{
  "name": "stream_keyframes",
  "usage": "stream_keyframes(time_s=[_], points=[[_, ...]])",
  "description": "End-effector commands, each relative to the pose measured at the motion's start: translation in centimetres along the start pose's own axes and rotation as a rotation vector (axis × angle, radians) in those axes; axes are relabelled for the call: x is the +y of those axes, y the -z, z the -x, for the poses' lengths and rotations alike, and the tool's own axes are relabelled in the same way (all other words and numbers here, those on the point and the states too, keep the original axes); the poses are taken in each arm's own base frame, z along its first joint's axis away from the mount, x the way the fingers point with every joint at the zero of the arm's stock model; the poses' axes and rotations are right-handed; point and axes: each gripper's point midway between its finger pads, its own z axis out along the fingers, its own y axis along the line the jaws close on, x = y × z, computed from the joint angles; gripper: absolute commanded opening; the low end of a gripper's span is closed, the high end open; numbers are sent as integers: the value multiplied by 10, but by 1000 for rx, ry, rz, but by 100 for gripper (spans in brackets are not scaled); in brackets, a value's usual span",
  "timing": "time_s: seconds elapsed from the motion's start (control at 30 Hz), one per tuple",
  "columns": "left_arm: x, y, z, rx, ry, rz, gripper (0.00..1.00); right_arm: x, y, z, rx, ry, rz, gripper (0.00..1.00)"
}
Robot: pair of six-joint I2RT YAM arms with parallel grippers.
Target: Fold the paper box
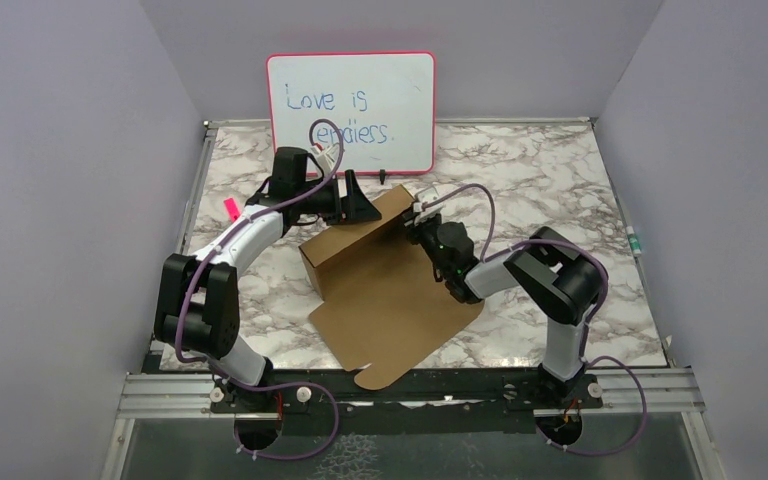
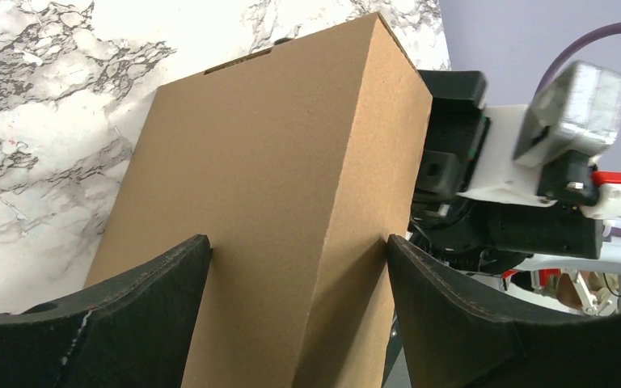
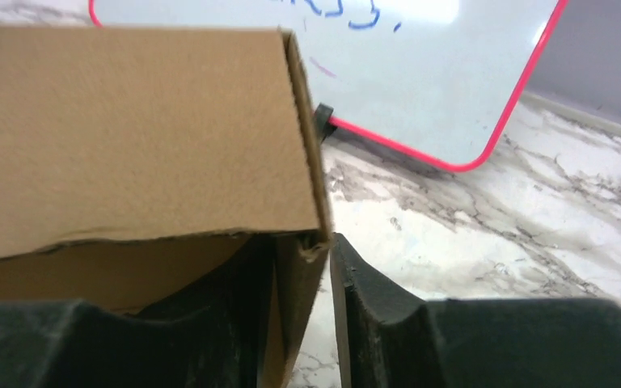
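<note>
**Two robot arms work at a half-folded cardboard box on a marble surface**

Seen from above, the paper box point(image 1: 380, 290) lies at the middle of the marble surface point(image 1: 550, 170). It is a brown cardboard sheet. The part toward 6 o'clock is still flat and reaches almost to the near edge. The part toward 11 o'clock is folded up into a low hollow block. A pink-framed whiteboard point(image 1: 352, 100) with blue handwriting stands at 12 o'clock, against the back wall.

The left arm point(image 1: 240, 240) curves in from 8 o'clock and ends over the middle of the raised block's far long edge. The right arm point(image 1: 560, 280) comes from 4 o'clock and meets the block's right end. The overhead view does not show how either pair of jaws stands.

The left wrist camera does. The left jaws are spread wide and released. Their black fingers point(image 2: 129, 307) hang in front of the block's upright face, and the cardboard runs on past the finger at 9 o'clock. This view alone shows the right arm's wrist pressed close against the block's far side, at 3 o'clock.

The right wrist camera shows the right jaws part open around the block's end wall. One finger point(image 3: 388, 323) sits outside the wall and the other inside the hollow, with the thin cardboard edge between them. The whiteboard's lower corner shows beyond, at 1 o'clock.
</note>
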Motion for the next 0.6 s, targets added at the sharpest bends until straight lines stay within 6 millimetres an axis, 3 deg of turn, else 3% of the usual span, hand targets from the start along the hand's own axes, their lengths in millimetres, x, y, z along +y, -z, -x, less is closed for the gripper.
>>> stream_keyframes(time_s=[0.0,0.27,0.57], points=[[-8,5,-7,23,12,-16,80,-6,5,61,-226,-67,2,38],[-7,5,-7,25,16,-15,80,-6,8,81,-339,-102,6,43],[-10,4,-9,30,12,-24,79,-23,2,78,-364,-110,-107,25]])
